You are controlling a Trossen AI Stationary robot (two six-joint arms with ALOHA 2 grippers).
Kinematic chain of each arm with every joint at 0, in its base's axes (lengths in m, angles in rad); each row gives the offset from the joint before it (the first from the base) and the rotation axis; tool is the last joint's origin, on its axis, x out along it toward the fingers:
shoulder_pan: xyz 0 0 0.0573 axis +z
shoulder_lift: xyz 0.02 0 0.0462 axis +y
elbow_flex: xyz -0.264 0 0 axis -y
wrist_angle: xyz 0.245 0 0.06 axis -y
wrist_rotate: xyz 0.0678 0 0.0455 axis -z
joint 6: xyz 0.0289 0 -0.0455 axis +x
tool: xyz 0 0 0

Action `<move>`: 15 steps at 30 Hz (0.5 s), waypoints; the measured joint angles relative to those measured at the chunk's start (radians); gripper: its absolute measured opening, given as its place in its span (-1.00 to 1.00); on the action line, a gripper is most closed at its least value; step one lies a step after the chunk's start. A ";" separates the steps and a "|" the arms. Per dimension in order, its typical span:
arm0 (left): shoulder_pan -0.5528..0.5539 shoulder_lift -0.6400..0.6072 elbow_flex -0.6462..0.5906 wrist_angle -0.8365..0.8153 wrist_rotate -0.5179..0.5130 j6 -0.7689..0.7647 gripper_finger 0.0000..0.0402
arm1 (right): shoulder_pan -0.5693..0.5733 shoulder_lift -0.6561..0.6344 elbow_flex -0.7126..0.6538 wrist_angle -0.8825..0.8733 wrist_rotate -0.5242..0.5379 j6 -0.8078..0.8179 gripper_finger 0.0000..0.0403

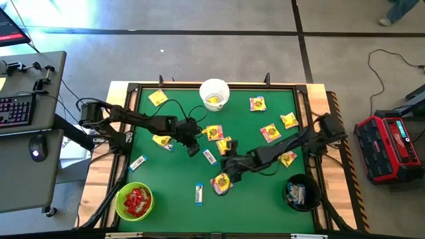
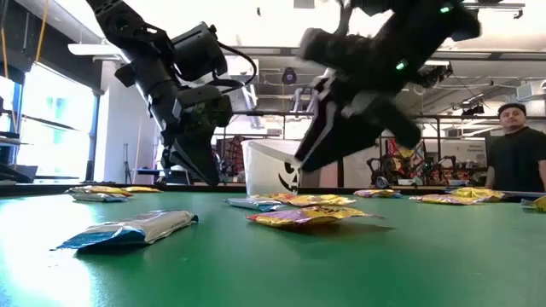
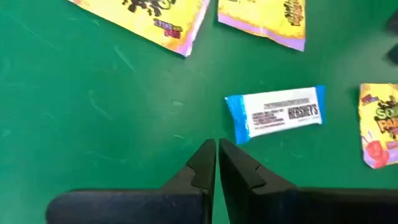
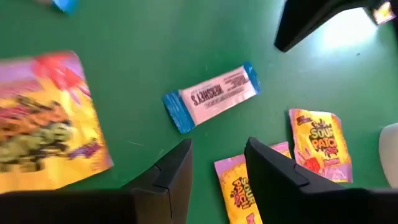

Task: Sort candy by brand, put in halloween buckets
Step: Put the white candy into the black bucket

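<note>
My left gripper (image 1: 193, 151) (image 3: 216, 148) is shut and hangs over the middle of the green table, beside a white-and-blue bar (image 3: 277, 113) (image 1: 210, 157). My right gripper (image 1: 226, 165) (image 4: 217, 155) is open just right of that bar (image 4: 211, 96), above a yellow packet (image 4: 239, 186). Yellow packets (image 1: 270, 132) and more bars (image 1: 198, 194) lie flat across the table. The white bucket (image 1: 214, 93) stands at the far edge. The lime green bucket (image 1: 134, 201) at the near left holds red packets. The black bucket (image 1: 302, 192) at the near right holds bars.
The table has a raised dark frame (image 1: 133, 89) and wooden borders. A desk with a keyboard (image 1: 16, 109) stands to the left and a red case (image 1: 388, 146) on the floor to the right. A person (image 2: 516, 153) stands beyond the table's far side.
</note>
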 joint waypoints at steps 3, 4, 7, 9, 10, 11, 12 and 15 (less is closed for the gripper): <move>0.008 0.000 0.000 0.005 -0.003 0.007 -0.98 | 0.000 0.084 0.096 -0.087 0.036 -0.044 -0.32; 0.010 0.001 0.000 0.004 -0.003 0.008 -0.99 | 0.000 0.108 0.125 -0.107 0.040 -0.057 -0.31; 0.010 0.026 0.000 0.026 0.004 0.008 -1.00 | 0.000 0.166 0.185 -0.136 0.043 -0.116 -0.25; 0.010 0.052 0.000 0.053 0.008 0.007 -1.00 | 0.000 0.189 0.211 -0.145 0.044 -0.152 -0.18; 0.010 0.067 -0.001 0.073 0.010 0.002 -1.00 | 0.001 0.194 0.221 -0.153 0.042 -0.158 -0.15; 0.010 0.083 -0.001 0.087 0.011 0.002 -1.00 | 0.003 0.195 0.230 -0.165 0.040 -0.160 -0.11; 0.010 0.096 -0.001 0.099 0.011 0.000 -1.00 | 0.005 0.195 0.237 -0.169 0.041 -0.165 -0.07; 0.009 0.116 -0.001 0.152 0.017 0.000 -1.00 | 0.016 0.195 0.247 -0.182 0.057 -0.196 0.04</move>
